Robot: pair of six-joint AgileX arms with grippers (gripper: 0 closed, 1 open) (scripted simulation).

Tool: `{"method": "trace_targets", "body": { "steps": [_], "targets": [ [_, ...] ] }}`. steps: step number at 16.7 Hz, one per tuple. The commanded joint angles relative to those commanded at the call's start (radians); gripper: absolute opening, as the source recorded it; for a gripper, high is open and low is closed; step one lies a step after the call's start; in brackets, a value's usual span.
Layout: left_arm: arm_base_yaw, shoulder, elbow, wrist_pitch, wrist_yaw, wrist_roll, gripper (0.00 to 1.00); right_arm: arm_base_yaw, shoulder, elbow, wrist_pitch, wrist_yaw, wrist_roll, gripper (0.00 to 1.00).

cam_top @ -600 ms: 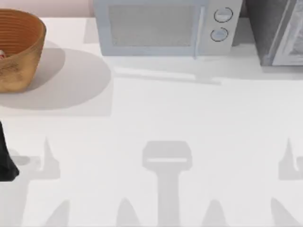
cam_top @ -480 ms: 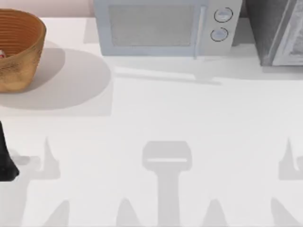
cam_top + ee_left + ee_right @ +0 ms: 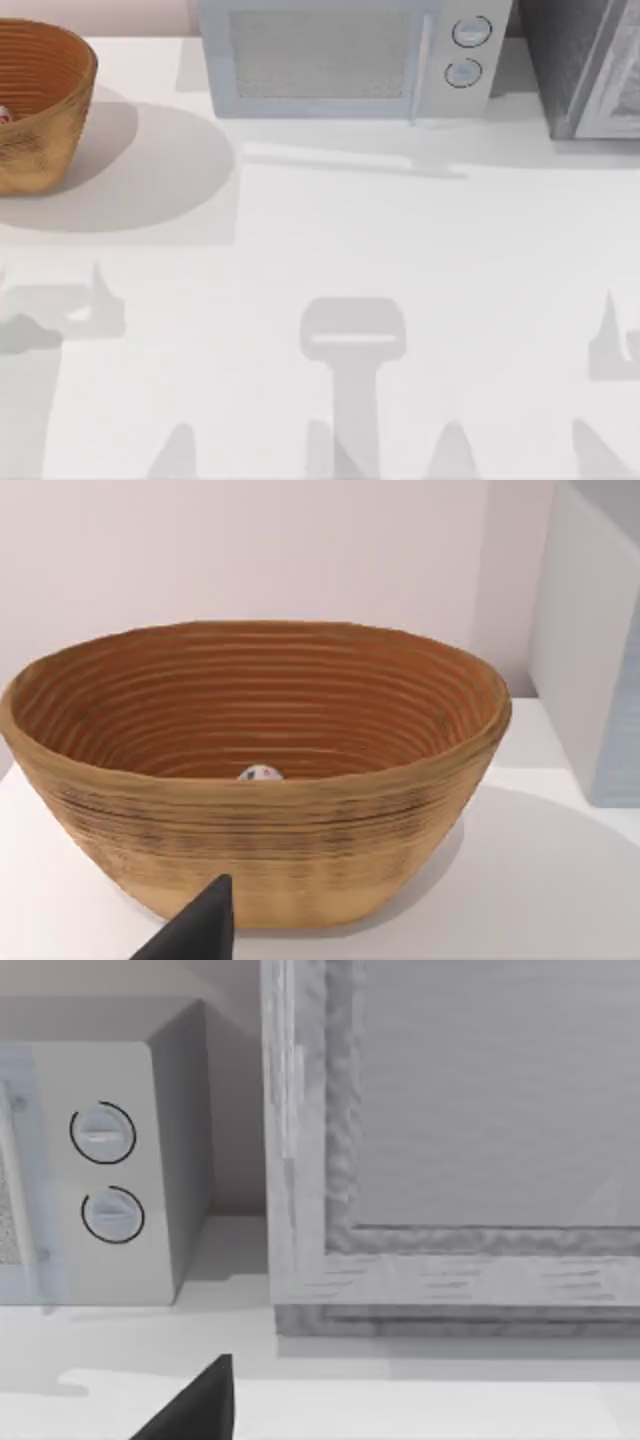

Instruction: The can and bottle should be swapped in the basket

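The basket (image 3: 40, 110) stands at the table's far left corner, cut by the top view's left edge. In the left wrist view the basket (image 3: 270, 850) is close ahead, orange-brown and ribbed inside. Over its near rim peeks the top of the can (image 3: 260, 773), white with red marks, low on the basket floor. A dark part of my left gripper (image 3: 200, 932) shows in front of the basket's outer wall, apart from it. A dark part of my right gripper (image 3: 200, 1408) shows above the table near the back right. The bottle is out of view.
A pale grey microwave (image 3: 350, 60) stands along the back edge, its two dials (image 3: 105, 1170) also in the right wrist view. A grey cabinet (image 3: 590, 70) fills the back right corner. Arm shadows lie on the white table (image 3: 330, 250).
The dark piece of my left arm at the top view's left edge has gone from that view, and its shadow has shifted toward the basket. Basket and can have not moved.
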Motion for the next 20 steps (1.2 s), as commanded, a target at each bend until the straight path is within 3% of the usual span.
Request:
{"method": "trace_targets", "body": {
  "steps": [11,20],
  "targets": [
    [0.145,1.131,1.081,-0.62,0.166,0.09,1.0,0.0,0.0,0.0,0.0,0.0,0.0,1.0],
    [0.176,2.001,1.912,-1.073,0.227,0.183,1.0,0.0,0.0,0.0,0.0,0.0,0.0,1.0]
  ]
}}
